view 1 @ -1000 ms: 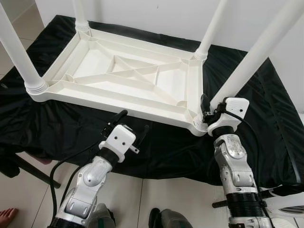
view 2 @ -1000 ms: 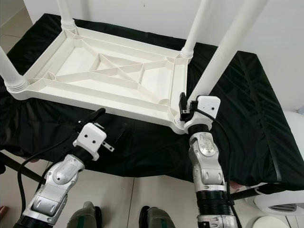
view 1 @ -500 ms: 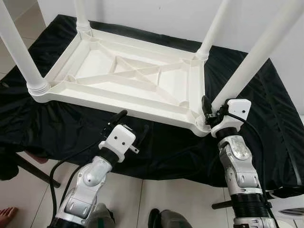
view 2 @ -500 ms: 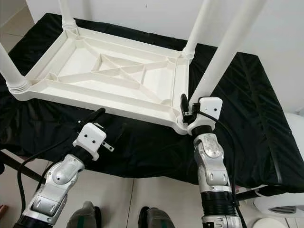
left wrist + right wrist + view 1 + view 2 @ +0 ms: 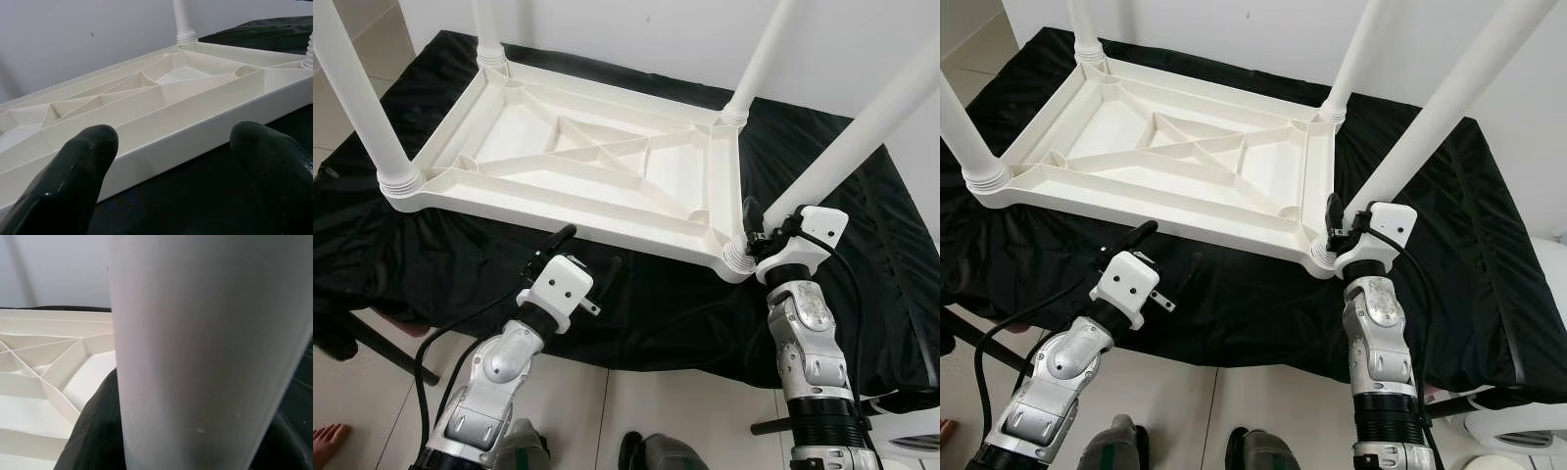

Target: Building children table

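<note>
I see one white plastic children's table [image 5: 597, 162] lying upside down on a black cloth [image 5: 440, 264] that covers a low surface, with its ribbed underside facing up. Four white round plastic legs stand up from its corners: one at the near left [image 5: 357, 93], one at the far left [image 5: 489, 29], one at the far right [image 5: 759, 64], and one at the near right [image 5: 862, 137].

My right gripper [image 5: 766, 227] sits at the base of the near right leg, clenched around it; in the right wrist view the leg [image 5: 205, 352] stands close between the black fingers [image 5: 93, 431]. My left gripper [image 5: 582, 259] hovers over the cloth just in front of the table's near long edge, its two fingers [image 5: 63, 186] spread apart and holding nothing.

Compared with a second ago, the right gripper and the table's near right corner sit further to the right. The near right leg leans more to the right. The left gripper has not moved.

A bare foot [image 5: 325, 446] shows on the tiled floor [image 5: 636, 406] at the lower left.
</note>
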Motion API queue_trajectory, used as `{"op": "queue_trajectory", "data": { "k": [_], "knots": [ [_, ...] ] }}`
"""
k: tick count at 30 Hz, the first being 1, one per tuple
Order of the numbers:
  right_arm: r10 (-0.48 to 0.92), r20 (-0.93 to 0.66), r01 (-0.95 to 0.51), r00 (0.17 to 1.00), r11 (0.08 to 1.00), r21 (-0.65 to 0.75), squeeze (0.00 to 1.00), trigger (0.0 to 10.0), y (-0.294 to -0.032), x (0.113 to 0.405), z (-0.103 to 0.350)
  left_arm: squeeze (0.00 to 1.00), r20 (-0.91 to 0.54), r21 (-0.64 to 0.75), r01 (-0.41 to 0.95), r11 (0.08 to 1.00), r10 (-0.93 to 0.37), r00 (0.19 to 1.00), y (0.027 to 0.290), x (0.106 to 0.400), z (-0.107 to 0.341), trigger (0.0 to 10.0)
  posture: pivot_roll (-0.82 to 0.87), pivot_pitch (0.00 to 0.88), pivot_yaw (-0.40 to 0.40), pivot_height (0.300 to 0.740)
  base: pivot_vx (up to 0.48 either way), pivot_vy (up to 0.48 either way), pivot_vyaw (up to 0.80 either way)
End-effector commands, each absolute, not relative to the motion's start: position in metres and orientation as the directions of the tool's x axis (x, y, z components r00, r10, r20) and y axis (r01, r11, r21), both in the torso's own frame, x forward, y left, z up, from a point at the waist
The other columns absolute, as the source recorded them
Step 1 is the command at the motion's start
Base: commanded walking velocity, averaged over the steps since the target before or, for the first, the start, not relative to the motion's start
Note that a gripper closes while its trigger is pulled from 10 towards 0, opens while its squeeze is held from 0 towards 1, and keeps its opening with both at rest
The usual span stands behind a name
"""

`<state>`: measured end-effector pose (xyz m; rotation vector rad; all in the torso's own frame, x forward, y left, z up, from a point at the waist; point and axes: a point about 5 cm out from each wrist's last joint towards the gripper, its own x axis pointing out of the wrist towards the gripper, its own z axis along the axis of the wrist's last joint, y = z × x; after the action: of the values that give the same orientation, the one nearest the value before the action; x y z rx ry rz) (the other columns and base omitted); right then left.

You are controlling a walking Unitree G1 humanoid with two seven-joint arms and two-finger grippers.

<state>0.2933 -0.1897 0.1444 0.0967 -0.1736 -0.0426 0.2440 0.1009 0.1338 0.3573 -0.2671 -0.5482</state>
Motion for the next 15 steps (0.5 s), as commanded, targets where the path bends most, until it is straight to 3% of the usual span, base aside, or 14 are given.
{"op": "queue_trajectory", "data": {
  "k": [1, 15],
  "knots": [
    [-0.15, -0.05, 0.154, 0.987, 0.985, 0.084, 0.0, 10.0, -0.2073, 0.2809, 0.0976, 0.0, 0.146, 0.399, 0.472, 0.786, -0.563, 0.814, 0.099, 0.2434, 0.1345, 10.0, 0.05, 0.116, -0.076, 0.74, 0.0, 0.0, 0.0],
    [-0.209, -0.022, 0.21, 0.978, 0.974, 0.082, 0.0, 10.0, -0.1988, 0.2734, 0.098, 0.0, 0.14, 0.397, 0.475, 0.785, -0.563, 0.814, 0.0989, 0.242, 0.1342, 10.0, 0.05, 0.118, -0.075, 0.74, 0.0, 0.0, 0.0]
  ]
}}
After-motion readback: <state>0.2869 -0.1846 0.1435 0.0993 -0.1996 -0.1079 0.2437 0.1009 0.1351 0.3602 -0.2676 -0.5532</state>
